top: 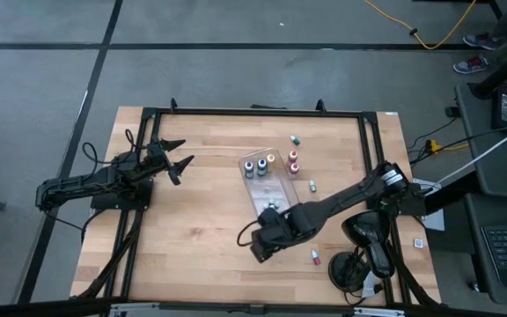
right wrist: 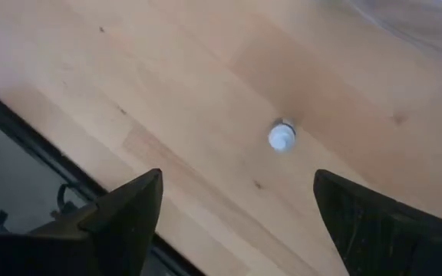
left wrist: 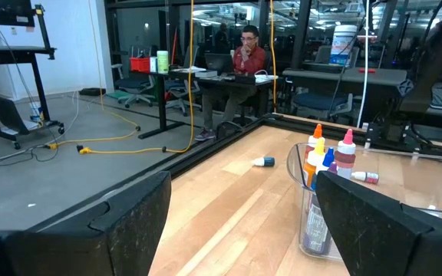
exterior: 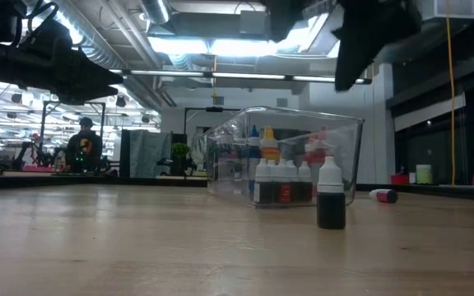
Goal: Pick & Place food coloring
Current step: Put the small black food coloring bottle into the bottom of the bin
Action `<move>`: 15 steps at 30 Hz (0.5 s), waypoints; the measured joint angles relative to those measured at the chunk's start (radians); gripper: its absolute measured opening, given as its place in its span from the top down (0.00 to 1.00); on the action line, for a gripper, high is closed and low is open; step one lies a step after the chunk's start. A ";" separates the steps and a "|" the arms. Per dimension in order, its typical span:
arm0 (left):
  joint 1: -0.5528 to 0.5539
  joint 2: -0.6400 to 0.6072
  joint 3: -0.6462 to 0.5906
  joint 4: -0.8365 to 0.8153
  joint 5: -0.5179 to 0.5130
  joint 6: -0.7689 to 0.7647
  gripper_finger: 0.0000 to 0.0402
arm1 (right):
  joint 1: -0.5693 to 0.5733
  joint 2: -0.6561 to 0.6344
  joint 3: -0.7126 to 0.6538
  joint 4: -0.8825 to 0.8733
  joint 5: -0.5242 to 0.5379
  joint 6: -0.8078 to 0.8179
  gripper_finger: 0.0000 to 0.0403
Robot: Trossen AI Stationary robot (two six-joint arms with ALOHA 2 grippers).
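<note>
Your right hand (right wrist: 236, 222), fingers apart, directly above a dark food coloring bottle (exterior: 331, 193) upright, cap up, on the tabletop (exterior: 138, 238).

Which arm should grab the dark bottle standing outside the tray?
Right. Its open gripper hangs right over that bottle, just off the tray. The left gripper waits across the table.

We find no writing, number or brand that we can read. The small bottles (exterior: 331, 194) in and beside the clear tray (exterior: 220, 156) show no lettering we can make out, and the screens behind it are too far off.
</note>
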 joint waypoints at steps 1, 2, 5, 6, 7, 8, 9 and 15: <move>0.000 0.000 0.000 0.000 0.000 0.000 0.20 | 0.001 0.000 -0.019 0.027 0.000 0.000 0.16; 0.000 0.000 0.000 0.000 0.000 0.000 0.20 | 0.002 0.000 -0.036 0.044 0.001 0.000 0.16; 0.000 0.000 0.000 0.000 0.000 0.000 0.20 | 0.001 0.000 -0.096 0.107 0.003 -0.003 0.16; 0.000 0.000 0.000 0.000 0.000 0.000 0.20 | 0.002 0.000 -0.116 0.129 0.003 -0.004 0.16; 0.000 0.000 0.000 0.000 0.000 0.000 0.20 | 0.002 0.000 -0.139 0.146 0.003 -0.004 0.16; 0.000 0.000 0.000 0.000 0.000 0.000 0.20 | 0.002 0.000 -0.162 0.163 0.003 -0.004 0.16; 0.000 0.000 0.000 0.000 0.000 0.000 0.20 | 0.002 0.000 -0.183 0.181 0.001 -0.004 0.16; 0.000 0.000 0.000 0.000 0.000 0.000 0.20 | 0.002 0.000 -0.297 0.307 -0.025 -0.008 0.16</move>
